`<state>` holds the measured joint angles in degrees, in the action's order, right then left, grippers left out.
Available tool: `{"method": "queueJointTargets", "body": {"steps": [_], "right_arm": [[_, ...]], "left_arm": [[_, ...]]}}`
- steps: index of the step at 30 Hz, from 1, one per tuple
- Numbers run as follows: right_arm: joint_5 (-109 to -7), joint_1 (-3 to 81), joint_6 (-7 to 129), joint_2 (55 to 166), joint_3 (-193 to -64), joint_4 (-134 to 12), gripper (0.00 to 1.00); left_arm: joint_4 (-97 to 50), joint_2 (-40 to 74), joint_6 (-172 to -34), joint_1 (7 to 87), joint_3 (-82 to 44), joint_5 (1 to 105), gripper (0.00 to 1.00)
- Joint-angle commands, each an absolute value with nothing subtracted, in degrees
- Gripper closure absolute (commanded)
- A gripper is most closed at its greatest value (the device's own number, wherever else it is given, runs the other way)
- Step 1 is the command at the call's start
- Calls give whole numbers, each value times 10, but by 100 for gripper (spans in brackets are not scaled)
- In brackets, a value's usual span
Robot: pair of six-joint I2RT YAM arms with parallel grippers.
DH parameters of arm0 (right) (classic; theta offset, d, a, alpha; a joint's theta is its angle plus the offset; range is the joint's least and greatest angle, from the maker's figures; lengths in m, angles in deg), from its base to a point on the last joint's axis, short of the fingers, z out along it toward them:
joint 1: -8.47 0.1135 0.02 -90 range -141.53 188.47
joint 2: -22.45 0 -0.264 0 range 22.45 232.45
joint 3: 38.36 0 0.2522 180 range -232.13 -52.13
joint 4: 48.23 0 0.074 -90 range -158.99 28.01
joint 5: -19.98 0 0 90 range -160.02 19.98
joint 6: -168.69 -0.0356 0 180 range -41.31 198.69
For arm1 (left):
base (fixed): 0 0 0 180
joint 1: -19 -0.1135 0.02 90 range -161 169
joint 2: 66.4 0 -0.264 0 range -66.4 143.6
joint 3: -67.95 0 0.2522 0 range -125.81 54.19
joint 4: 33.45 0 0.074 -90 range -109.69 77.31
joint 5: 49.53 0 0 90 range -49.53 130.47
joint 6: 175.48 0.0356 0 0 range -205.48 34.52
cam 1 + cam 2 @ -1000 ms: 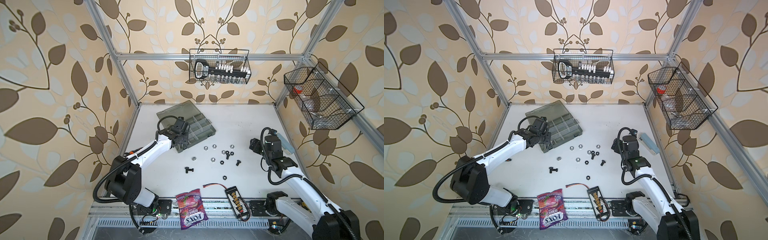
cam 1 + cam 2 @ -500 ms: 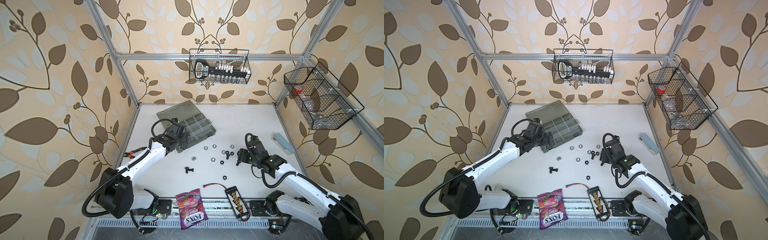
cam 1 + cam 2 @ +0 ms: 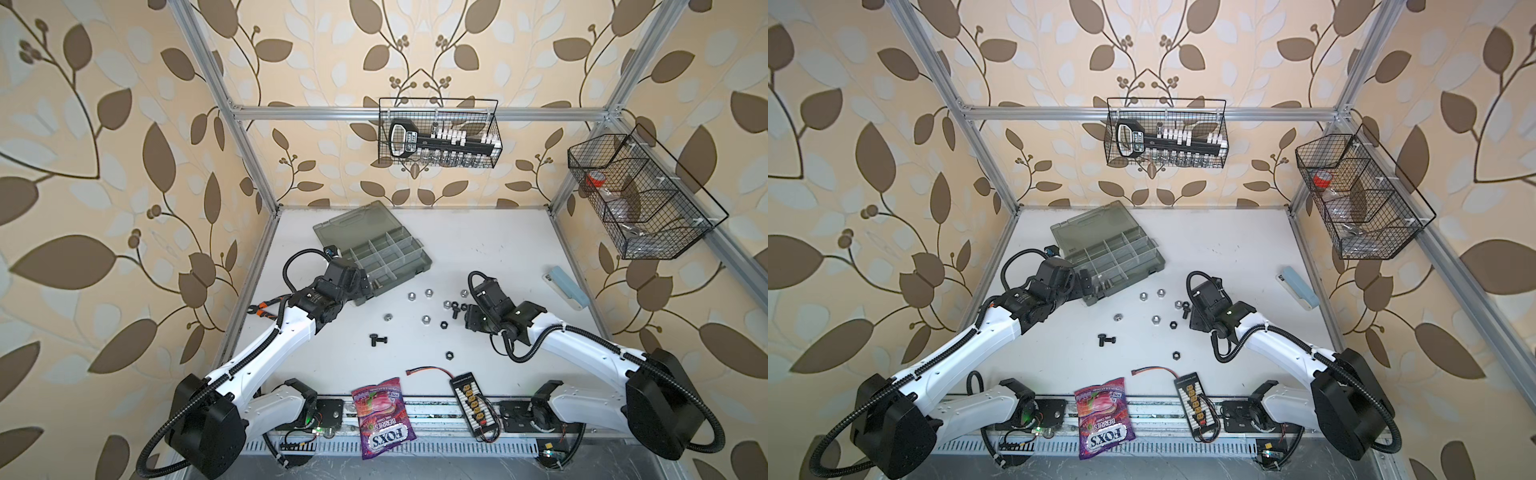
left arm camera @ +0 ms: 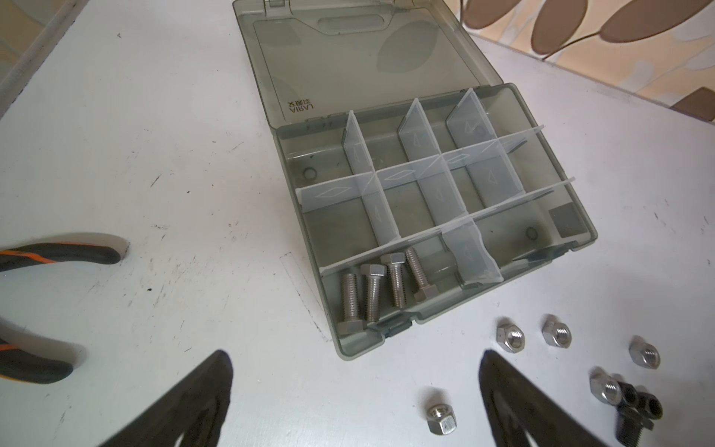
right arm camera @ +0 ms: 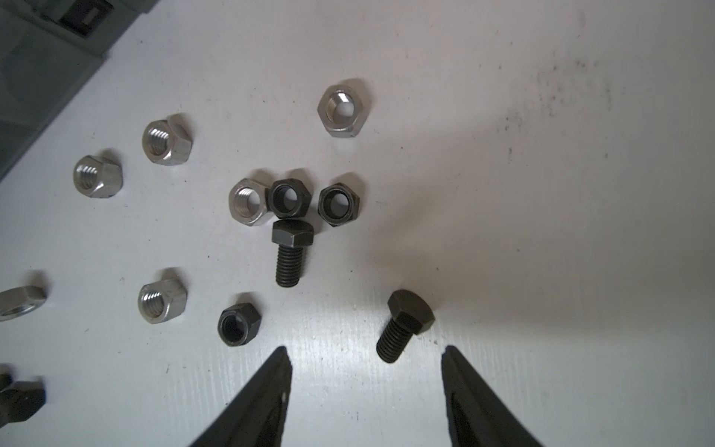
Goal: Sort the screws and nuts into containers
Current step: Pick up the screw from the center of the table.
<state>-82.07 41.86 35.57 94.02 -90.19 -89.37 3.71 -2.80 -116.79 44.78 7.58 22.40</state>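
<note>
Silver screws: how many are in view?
4 silver screws, lying side by side in one corner compartment of the organizer case, by its latch edge. Others may be hidden.

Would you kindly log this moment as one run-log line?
left gripper open, empty, near organizer case | right gripper open at black screw, not gripping | four silver screws in one compartment | nuts loose on table
</note>
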Motion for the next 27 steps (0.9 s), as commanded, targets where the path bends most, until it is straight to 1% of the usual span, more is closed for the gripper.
{"method": "queueJointTargets", "body": {"steps": [1, 6, 13, 17, 21, 27], "right_arm": [[-838, 421, 350, 962, -919, -905, 41], [-835, 421, 335, 992, -919, -906, 43], [-857, 420, 329, 1023, -918, -895, 46], [-859, 421, 325, 1046, -924, -890, 51], [-863, 420, 324, 1053, -923, -888, 55], [-862, 420, 322, 1051, -913, -886, 67]], "left_arm": [[28, -27, -1178, 442, 73, 202, 1], [22, -19, -1182, 442, 70, 207, 1], [14, -13, -1178, 442, 71, 210, 1], [14, -8, -1178, 442, 70, 213, 1], [13, -8, -1177, 442, 70, 212, 1], [13, -6, -1176, 442, 70, 211, 1]]}}
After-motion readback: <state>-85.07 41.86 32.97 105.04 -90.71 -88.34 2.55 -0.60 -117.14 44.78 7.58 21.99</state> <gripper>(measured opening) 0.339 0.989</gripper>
